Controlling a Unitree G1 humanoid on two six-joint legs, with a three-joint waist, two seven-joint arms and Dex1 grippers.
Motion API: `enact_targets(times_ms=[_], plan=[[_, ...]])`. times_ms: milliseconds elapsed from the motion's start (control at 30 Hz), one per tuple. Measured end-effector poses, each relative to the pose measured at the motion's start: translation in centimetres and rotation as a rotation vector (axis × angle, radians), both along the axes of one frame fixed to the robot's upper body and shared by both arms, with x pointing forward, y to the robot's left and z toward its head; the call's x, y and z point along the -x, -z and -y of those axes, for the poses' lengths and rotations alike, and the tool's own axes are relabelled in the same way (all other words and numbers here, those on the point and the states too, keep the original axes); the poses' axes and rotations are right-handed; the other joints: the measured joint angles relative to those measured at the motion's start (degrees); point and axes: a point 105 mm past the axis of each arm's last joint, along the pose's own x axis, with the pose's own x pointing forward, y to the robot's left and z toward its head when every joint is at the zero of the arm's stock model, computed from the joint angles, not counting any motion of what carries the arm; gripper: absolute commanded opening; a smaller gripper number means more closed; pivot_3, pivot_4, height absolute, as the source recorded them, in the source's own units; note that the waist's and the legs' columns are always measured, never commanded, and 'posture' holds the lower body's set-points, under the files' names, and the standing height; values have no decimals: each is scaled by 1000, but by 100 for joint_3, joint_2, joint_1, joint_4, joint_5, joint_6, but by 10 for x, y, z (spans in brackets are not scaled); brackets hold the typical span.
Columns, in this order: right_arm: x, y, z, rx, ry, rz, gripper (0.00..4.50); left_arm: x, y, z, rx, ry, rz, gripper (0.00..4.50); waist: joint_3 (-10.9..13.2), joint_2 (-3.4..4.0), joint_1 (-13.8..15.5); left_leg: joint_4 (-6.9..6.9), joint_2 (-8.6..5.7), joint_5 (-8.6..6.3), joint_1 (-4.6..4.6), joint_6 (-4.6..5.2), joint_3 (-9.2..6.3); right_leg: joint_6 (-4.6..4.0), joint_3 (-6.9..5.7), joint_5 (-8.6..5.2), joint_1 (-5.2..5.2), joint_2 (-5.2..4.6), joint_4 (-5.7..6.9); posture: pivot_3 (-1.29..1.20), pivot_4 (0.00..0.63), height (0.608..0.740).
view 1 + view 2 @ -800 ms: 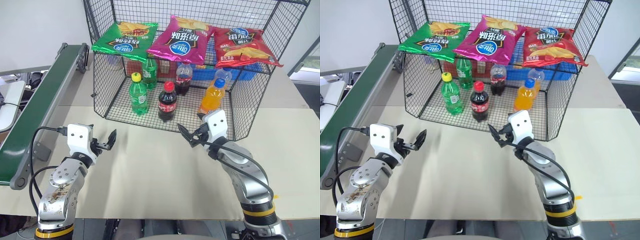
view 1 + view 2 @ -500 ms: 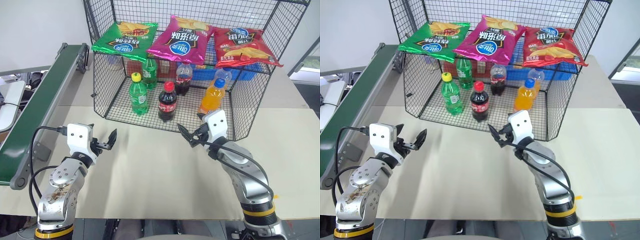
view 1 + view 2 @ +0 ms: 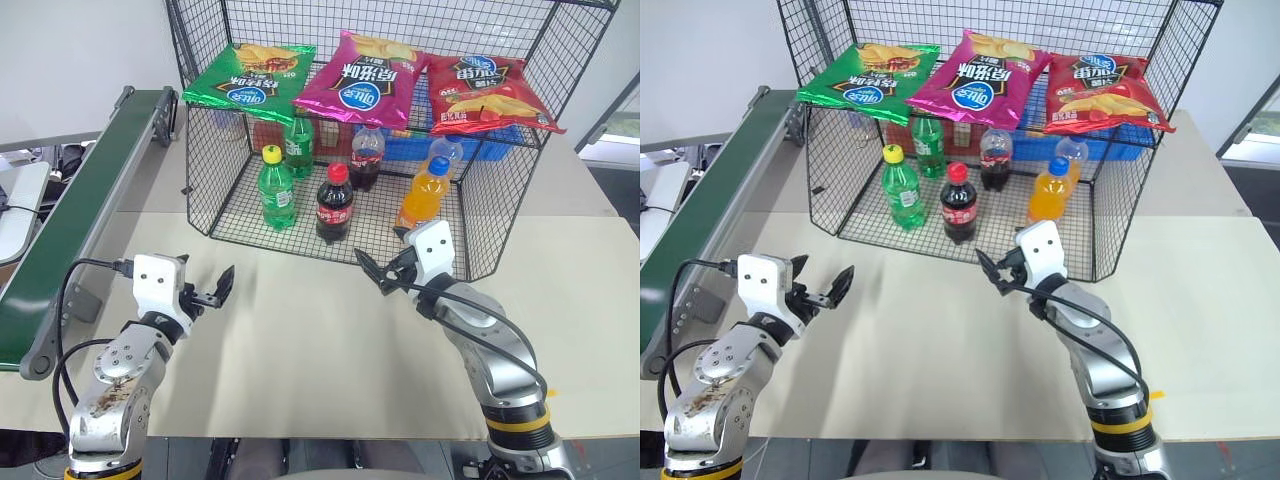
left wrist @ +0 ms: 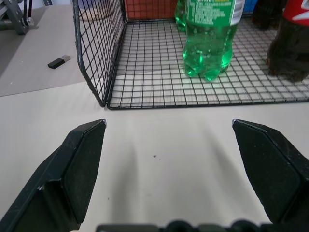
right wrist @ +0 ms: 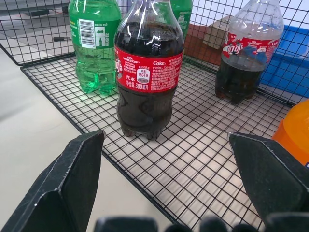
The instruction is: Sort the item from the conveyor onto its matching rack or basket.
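Observation:
The item, a bright-green bottle (image 3: 277, 190) with a yellow cap, stands upright on the floor of the black wire cage (image 3: 205, 165), near its open front at the left. In the left wrist view the bottle (image 4: 208, 41) stands just past the cage's front edge. My left gripper (image 3: 217, 288) is open over the table in front of the cage, holding nothing. My right gripper (image 3: 373, 272) is open too, level and close to the cage's front edge, facing a cola bottle (image 5: 148, 72). The dark-green conveyor (image 3: 80, 205) runs along the left.
Three chip bags (image 3: 365, 80) lie on the cage's upper shelf. On the cage floor stand a darker green bottle (image 3: 299, 143), two cola bottles (image 3: 334, 205) and an orange bottle (image 3: 424, 195). A blue crate (image 3: 490, 145) sits at the back. A small black stick (image 4: 57, 62) lies beside the cage.
My left hand has shifted a little at the same height, still open. The right arm and the bottles have not moved.

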Motion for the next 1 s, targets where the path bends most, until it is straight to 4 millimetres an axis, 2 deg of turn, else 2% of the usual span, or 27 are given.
enact_targets(times_ms=[1000], plan=[[-2,1,1,4,3,-3,4500,3,0,6,6,63,16,4451,0,0,-1,0,0,0,0,0,0,0,2,0,0,1,0,0,150,740]])
